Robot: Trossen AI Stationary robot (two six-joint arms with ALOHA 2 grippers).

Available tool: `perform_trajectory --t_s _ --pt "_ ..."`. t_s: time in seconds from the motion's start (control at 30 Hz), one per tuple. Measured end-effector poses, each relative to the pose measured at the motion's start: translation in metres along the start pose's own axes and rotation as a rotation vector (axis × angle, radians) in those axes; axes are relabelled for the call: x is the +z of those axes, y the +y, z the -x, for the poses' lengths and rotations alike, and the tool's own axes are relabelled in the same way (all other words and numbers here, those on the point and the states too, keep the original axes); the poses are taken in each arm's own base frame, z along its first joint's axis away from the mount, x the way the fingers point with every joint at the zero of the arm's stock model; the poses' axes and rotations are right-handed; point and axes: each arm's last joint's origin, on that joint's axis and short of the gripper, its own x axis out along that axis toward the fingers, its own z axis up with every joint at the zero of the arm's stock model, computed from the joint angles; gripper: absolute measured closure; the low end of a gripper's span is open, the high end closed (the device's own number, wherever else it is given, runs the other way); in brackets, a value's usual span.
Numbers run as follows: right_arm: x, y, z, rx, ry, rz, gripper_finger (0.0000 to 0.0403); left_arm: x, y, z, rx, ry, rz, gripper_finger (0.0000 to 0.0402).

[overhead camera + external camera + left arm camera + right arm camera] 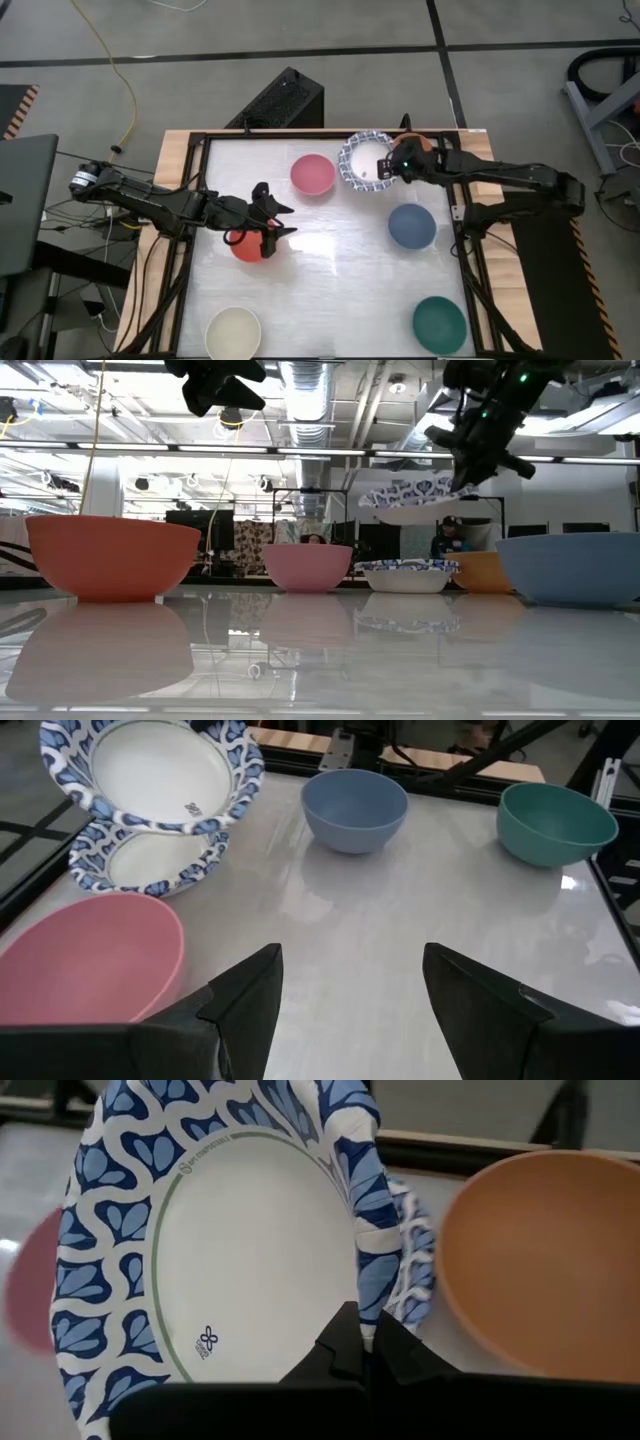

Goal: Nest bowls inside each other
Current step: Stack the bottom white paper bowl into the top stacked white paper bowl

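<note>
Since that blue-patterned white paper bowl (240, 1250) looks light and bendy, right hand (365, 1342) pinching its rim upper-middle seems sensible; left hand (350, 995) gapes wide, empty.

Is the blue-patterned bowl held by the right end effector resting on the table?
No. In the low view the held patterned bowl hangs in the right end effector, clearly above the table.

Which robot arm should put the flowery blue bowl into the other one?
The right. Its gripper is shut on the lifted patterned bowl, above the second patterned bowl. The left gripper hangs open over the red bowl.
</note>
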Motion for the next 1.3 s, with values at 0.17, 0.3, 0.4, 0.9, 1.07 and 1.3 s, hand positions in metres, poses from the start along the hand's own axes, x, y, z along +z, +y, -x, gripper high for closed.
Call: perform_trajectory --t_s 0.17,0.3,0.4,0.9,1.07,1.3 --pt "0.007 -0.009 -0.024 -0.075 0.052 -0.029 0.0395 0.000 0.000 0.000 -0.001 0.002 0.014 0.0170" --pt "0.013 -0.017 -0.046 -0.086 0.128 -0.036 0.0395 0.000 0.000 0.000 -0.007 0.003 0.020 0.0170" --pt "0.019 -0.019 -0.061 0.033 0.132 -0.065 0.0396 0.000 0.000 0.000 -0.007 0.004 0.021 0.0170" --pt "0.022 -0.038 -0.079 0.047 0.151 -0.139 0.0396 0.000 0.000 0.000 -0.009 0.004 0.037 0.0170" --pt "0.012 -0.052 -0.092 0.105 0.144 -0.207 0.0396 0.000 0.000 0.000 -0.016 0.006 0.047 0.0170" --pt "0.010 -0.051 -0.092 0.113 0.136 -0.199 0.0396 0.000 -0.001 0.000 -0.017 0.004 0.039 0.0170"
